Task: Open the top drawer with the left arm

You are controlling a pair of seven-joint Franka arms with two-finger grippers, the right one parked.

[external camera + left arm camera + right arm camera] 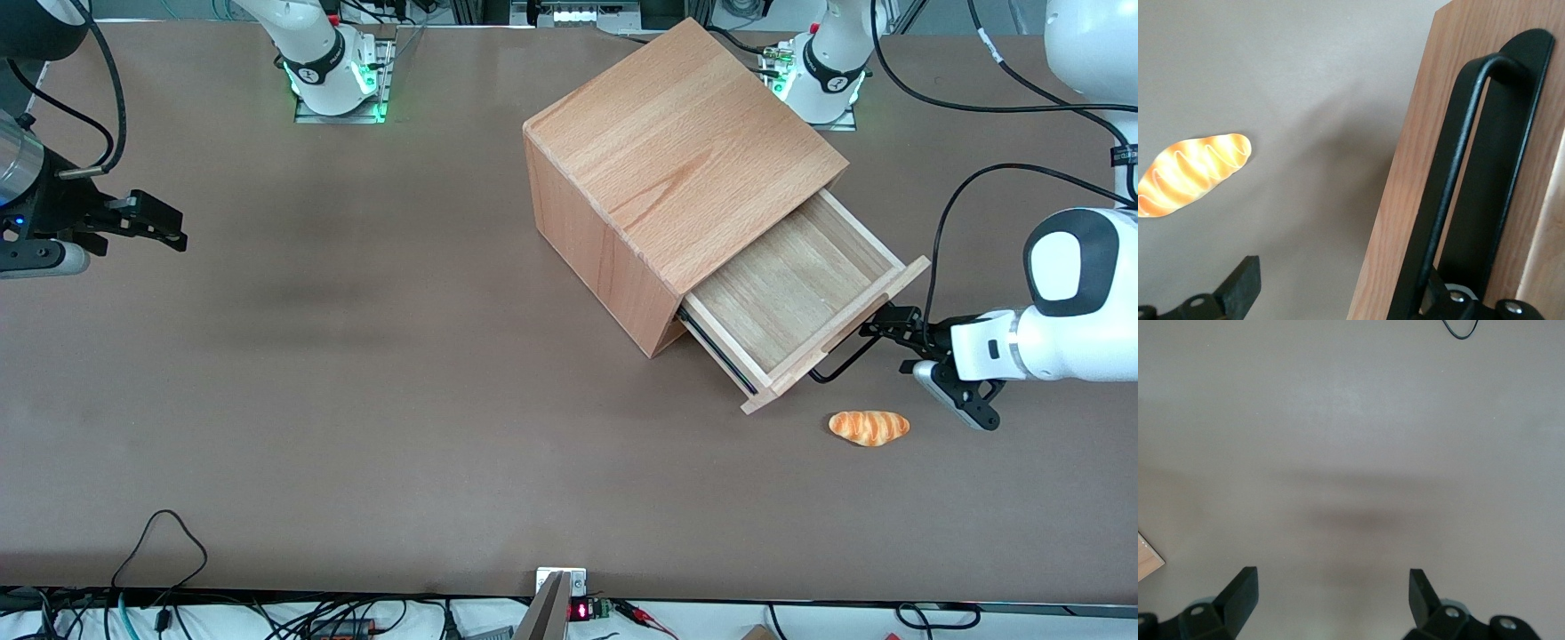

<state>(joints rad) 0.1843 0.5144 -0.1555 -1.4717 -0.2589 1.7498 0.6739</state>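
Gripper (pixel 893 331) open around the handle (pixel 845 360); pull the top drawer (pixel 791 298) straight along its runners (already well out).

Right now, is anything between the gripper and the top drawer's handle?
No. In the left wrist view the gripper straddles the handle of the top drawer; one finger shows clear beside it, fingers spread.
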